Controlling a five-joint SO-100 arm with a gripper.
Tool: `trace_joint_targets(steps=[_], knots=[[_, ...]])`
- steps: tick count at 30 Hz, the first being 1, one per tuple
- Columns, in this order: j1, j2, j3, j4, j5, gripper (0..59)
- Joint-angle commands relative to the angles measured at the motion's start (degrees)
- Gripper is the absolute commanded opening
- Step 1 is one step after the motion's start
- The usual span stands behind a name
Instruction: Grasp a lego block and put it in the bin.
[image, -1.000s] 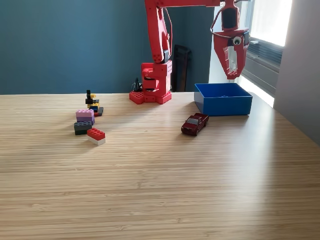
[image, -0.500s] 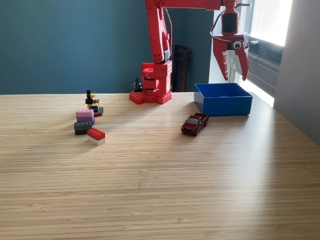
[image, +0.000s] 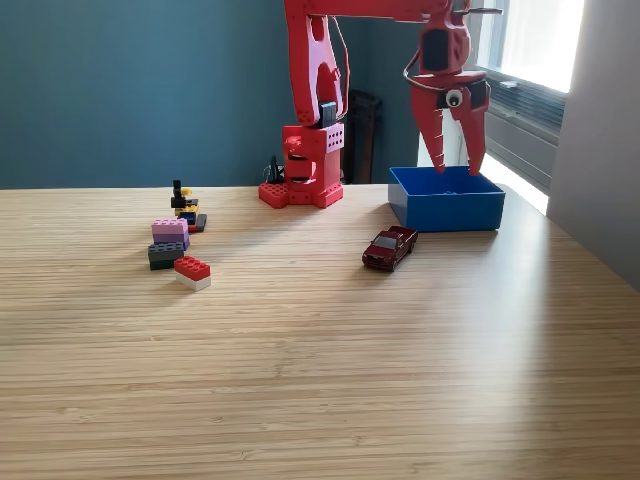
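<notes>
Your red two-fingered gripper (image: 456, 168) hangs point-down over the shallow rectangular blue plastic bin (image: 446, 209), its jaws spread into a wide V with daylight between them and nothing held. That is the posture of a release over the drop zone, so I would judge the gripper free to go for a fresh piece. Whether anything lies inside the bin you cannot tell from here, since its near wall hides the floor.

The lego blocks sit well apart from the bin, on the exterior view's left of the light wooden table (image: 320, 380). The red-on-white block (image: 192, 272) lies nearest the camera and a little clear of the others, which makes it the easiest target. Just behind it the pink block stacked on a purple one, behind a separate dark grey block (image: 168, 243), stands as a small tower, and further back is a small black and yellow lego cluster (image: 186, 207).

The small dark red toy car (image: 390, 247) rests between the pile and the bin, just in front of the bin's near corner. Carry your next block high enough to clear it.
</notes>
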Motion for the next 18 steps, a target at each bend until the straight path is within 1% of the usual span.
trace_joint_targets(steps=[1, 9, 18], knots=[[7.29, 0.88, -0.97, -0.35, -2.55, 18.6], [14.85, 0.88, 1.67, -0.35, -5.98, 17.7], [17.84, 0.88, 3.16, -0.35, -6.94, 16.9]])
